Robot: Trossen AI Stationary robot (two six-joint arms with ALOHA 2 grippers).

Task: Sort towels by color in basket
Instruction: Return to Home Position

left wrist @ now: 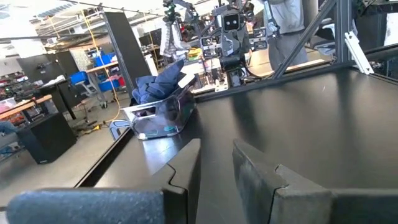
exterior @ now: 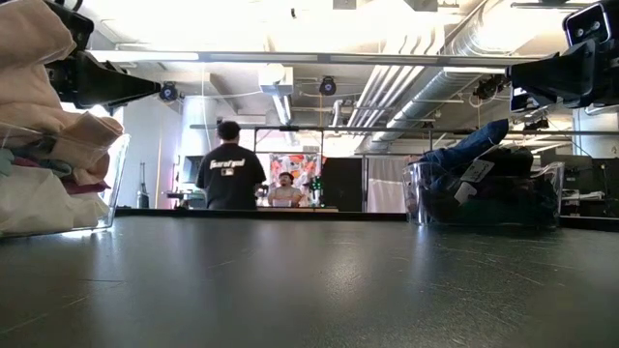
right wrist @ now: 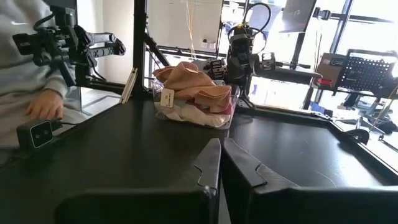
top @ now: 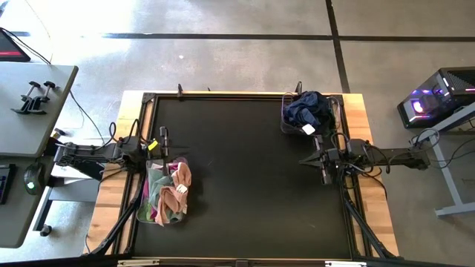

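Left hand (left wrist: pixel 216 163) slightly open, right hand (right wrist: pixel 221 148) closed; pink towels (top: pixel 179 183) near left, navy towels (top: pixel 307 108) far right.

I see two alike: the slim black jointed left arm (top: pixel 96 152) and the black jointed right arm (top: pixel 386 156), each trailing thin dark cables. A small yellow mark (top: pixel 152 144), perhaps a label, sits by the left wrist. The left gripper (left wrist: pixel 216 144) and right gripper (right wrist: pixel 221 143) have matte black, blocky, angular fingers.
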